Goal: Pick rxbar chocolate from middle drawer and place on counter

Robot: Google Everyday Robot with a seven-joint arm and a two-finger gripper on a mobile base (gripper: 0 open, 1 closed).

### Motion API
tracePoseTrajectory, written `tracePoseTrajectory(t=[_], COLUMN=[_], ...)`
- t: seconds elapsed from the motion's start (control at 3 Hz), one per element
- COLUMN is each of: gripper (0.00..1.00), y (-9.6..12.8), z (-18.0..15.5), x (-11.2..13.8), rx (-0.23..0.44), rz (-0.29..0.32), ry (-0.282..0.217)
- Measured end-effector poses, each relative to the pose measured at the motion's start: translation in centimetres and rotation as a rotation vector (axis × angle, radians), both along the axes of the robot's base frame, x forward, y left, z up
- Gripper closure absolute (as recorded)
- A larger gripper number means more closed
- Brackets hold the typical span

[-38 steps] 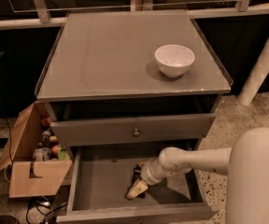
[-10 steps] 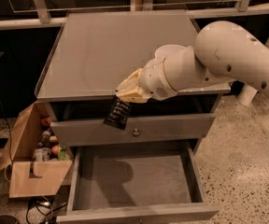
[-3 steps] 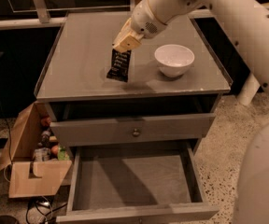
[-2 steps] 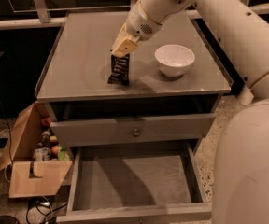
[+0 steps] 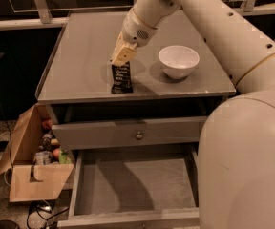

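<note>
The rxbar chocolate [image 5: 121,78] is a black wrapper with white lettering. It hangs upright with its lower end touching the counter [image 5: 85,56] near the front edge. My gripper [image 5: 123,56] is shut on the bar's top end, just above the counter and left of the white bowl. The middle drawer [image 5: 135,187] stands pulled open below, its grey floor bare.
A white bowl [image 5: 178,61] stands on the counter right of the bar. The upper drawer front with a round knob [image 5: 139,135] is closed. A cardboard box [image 5: 35,168] with bottles sits on the floor at the left. My arm fills the right side.
The gripper has carried the bar up out of the drawer and over the counter, then lowered it until its bottom end touches the top.
</note>
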State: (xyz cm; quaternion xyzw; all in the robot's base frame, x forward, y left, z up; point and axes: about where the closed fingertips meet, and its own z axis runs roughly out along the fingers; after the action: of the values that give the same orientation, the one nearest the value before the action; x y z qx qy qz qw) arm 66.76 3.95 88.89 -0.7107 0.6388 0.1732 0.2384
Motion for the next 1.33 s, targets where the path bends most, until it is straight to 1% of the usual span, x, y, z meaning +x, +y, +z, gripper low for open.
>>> tracePoseTrajectory(t=[0.33,0.67,1.33], gripper=[1.0,0.81,0.34], y=[0.0,0.01,0.01], z=[0.0,0.0,-0.01], x=[0.0,0.0,0.0], rx=[0.0,0.0,0.0], rz=[0.0,0.0,0.0], ry=[0.0,0.0,0.0])
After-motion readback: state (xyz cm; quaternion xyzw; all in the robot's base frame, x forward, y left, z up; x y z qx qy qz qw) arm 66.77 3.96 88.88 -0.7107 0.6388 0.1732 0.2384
